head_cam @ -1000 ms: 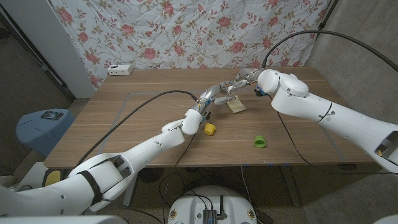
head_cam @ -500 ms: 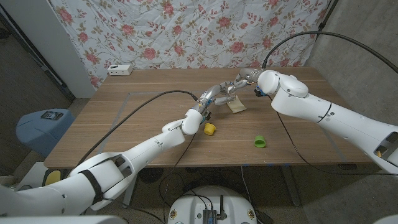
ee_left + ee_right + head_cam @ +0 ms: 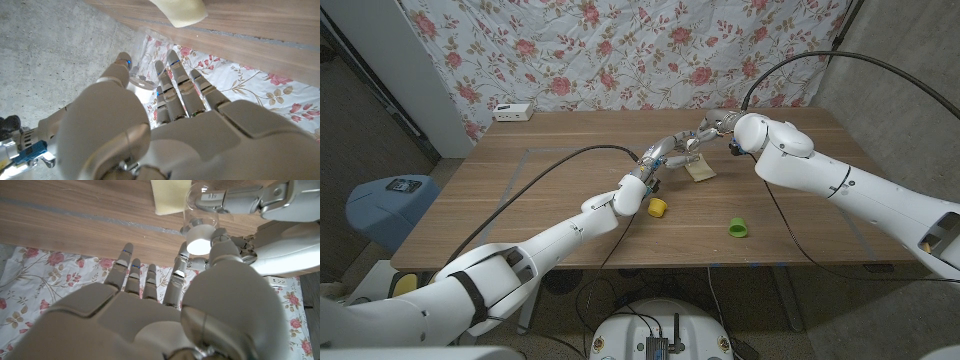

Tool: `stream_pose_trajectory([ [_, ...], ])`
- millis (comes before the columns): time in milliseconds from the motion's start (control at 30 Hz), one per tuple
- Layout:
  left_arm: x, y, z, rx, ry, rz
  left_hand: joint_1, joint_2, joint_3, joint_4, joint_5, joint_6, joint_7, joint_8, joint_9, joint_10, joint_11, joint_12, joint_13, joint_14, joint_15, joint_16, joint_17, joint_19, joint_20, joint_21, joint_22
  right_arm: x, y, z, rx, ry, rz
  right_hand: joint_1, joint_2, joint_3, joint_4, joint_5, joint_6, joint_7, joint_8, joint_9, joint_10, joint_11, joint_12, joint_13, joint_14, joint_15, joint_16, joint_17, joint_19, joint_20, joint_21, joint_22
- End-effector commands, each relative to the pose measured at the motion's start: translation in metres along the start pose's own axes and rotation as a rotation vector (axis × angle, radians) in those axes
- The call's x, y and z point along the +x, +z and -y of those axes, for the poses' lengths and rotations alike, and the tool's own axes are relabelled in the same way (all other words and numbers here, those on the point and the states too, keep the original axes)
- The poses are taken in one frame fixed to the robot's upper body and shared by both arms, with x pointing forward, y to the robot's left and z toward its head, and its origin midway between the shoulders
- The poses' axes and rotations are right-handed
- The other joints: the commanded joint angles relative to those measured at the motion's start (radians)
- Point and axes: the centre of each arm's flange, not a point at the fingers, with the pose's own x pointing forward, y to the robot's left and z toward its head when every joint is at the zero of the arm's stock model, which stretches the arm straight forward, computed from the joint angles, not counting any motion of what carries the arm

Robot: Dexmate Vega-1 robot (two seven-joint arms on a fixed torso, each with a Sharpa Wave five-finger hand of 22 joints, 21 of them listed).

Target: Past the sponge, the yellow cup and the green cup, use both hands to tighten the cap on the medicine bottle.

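1. The clear medicine bottle (image 3: pixel 201 205) was held above the table, just beside the sponge (image 3: pixel 700 171), gripped around its body by the left hand (image 3: pixel 672 148).
2. The white cap (image 3: pixel 199 239) was pinched by the fingers of the right hand (image 3: pixel 713 126).
3. The body should be kept fixed by the left hand while only the cap is turned.
4. The yellow cup (image 3: pixel 658 207) and green cup (image 3: pixel 738 228) were well apart, nearer the robot, and needed no avoidance.
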Motion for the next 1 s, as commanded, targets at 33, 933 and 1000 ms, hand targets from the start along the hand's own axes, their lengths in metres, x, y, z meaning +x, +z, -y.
stream_pose_trajectory([
  [33, 0.0021, 0.0009, 0.0001, 0.000, -0.001, 0.004, 0.003, 0.007, 0.003, 0.001, 0.007, 0.005, -0.007, 0.000, 0.003, 0.047, -0.047, 0.004, 0.003, 0.008, -0.078, 0.004, 0.001, -0.004, -0.045, 0.000, 0.002, 0.0014, -0.0037, -0.0015, -0.002, -0.027, -0.014, 0.000, 0.001, 0.004, 0.002, 0.000, 0.017, -0.001, 0.006, 0.002, 0.017, -0.005, 0.011, 0.001, 0.014, -0.004, 0.008, 0.001, 0.016, -0.003, 0.007, 0.001],
  [933, -0.0003, 0.0012, 0.0016, -0.005, 0.004, -0.001, 0.002, 0.007, 0.002, 0.002, 0.007, 0.005, -0.007, 0.000, 0.003, 0.050, -0.041, 0.005, 0.003, 0.009, -0.076, 0.004, 0.001, -0.004, -0.045, 0.000, 0.002, 0.0033, -0.0033, -0.0063, 0.036, -0.068, -0.024, -0.090, 0.008, -0.026, 0.043, -0.002, 0.135, 0.028, 0.039, -0.002, 0.111, -0.002, 0.020, 0.000, 0.079, -0.027, 0.018, 0.005, 0.064, -0.013, 0.011, 0.003],
  [1000, -0.0010, 0.0014, 0.0018, -0.006, 0.007, -0.002, 0.001, 0.007, 0.003, 0.002, 0.007, 0.005, -0.007, 0.000, 0.003, 0.049, -0.044, 0.005, 0.003, 0.008, -0.076, 0.004, 0.001, -0.004, -0.046, 0.000, 0.002, 0.0032, -0.0031, -0.0065, 0.034, -0.072, -0.026, -0.092, 0.008, -0.027, 0.043, -0.002, 0.141, 0.030, 0.041, -0.002, 0.117, -0.003, 0.021, -0.001, 0.083, -0.028, 0.018, 0.005, 0.067, -0.015, 0.011, 0.003],
])
